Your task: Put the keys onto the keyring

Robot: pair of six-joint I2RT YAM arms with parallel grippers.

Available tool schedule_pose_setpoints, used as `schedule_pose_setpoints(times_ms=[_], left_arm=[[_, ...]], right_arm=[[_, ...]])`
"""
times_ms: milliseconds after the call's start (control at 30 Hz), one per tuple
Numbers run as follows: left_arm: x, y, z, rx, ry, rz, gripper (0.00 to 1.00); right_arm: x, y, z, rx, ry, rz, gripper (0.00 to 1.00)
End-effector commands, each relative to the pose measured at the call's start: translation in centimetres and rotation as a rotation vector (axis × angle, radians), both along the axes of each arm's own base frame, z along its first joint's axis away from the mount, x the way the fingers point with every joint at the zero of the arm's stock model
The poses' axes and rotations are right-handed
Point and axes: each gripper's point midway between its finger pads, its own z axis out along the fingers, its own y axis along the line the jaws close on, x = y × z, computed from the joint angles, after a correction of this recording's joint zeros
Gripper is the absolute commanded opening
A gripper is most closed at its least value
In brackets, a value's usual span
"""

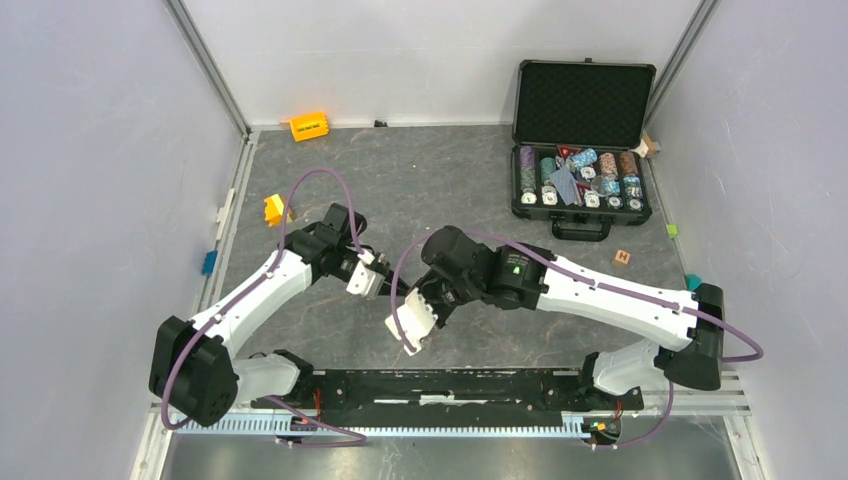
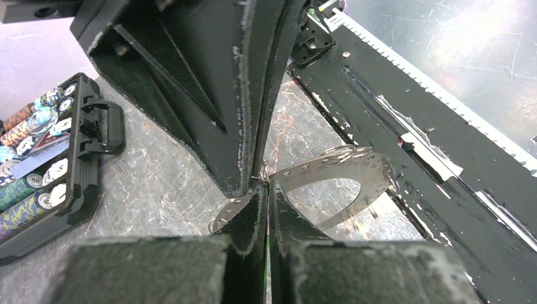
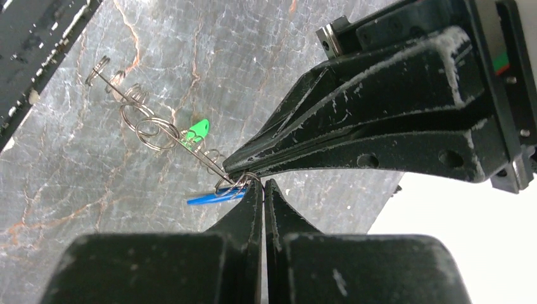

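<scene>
1. Near the middle of the tabletop [image 1: 450, 170], just ahead of the arm bases, the two hands meet tip to tip.
2. The left hand [image 2: 266, 190] has its fingers pressed together on the rim of the keyring [image 2: 354, 166]. In the left wrist view the ring's wide round hole opens out toward 3 o'clock from the fingertips.
3. In the right wrist view the same ring shows nearly edge-on, as a line of wire loops running from the pinch toward 10 o'clock.
4. The green key [image 3: 199, 131] sits on that line of loops, a short way up from the left hand's tips. I cannot tell whether it is threaded on or only lies against the wire.
5. The right hand [image 3: 261, 185] is pinched shut on the small wire loop at the head of the blue key [image 3: 215, 197]. The blue head sticks out flat toward 9 o'clock, just beside the fingertips.
6. The blue key's loop lies right against the left hand's tips, touching or nearly so.
7. At 1 o'clock from the hands, well apart, stands an open black case [image 1: 583, 100] holding rows of poker chips [image 1: 607, 165].
8. A yellow block [image 1: 273, 209] lies at 10 o'clock, an orange block [image 1: 309, 126] sits farther back by the wall, and a lettered cube [image 1: 622, 257] rests at 3 o'clock.
</scene>
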Motion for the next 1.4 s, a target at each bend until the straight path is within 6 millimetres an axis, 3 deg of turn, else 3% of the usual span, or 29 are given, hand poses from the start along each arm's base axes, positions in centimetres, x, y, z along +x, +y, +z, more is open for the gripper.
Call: schedule_pose_setpoints(times_ms=[0, 267, 500, 933, 1367], left_arm=[[-2.0, -0.2, 3.1, -0.123, 0.088, -0.075, 0.02], [-2.2, -0.1, 3.5, -0.167, 0.115, -0.086, 0.02], [-2.5, 0.1, 3.4, -0.167, 0.114, -0.087, 0.02], [-2.6, 0.2, 3.4, -0.165, 0.113, -0.083, 0.02], [-2.5, 0.3, 3.4, -0.167, 0.110, -0.076, 0.02]], right_arm=[[2.1, 0.6, 2.2, 0.147, 0.033, -0.060, 0.00], [2.6, 0.4, 1.6, 0.238, 0.185, -0.075, 0.00], [2.9, 0.4, -0.3, 0.269, 0.274, -0.115, 0.01], [2.5, -0.3, -1.0, 0.285, 0.343, -0.127, 0.17], [2.4, -1.4, -1.2, 0.282, 0.334, -0.131, 0.25]])
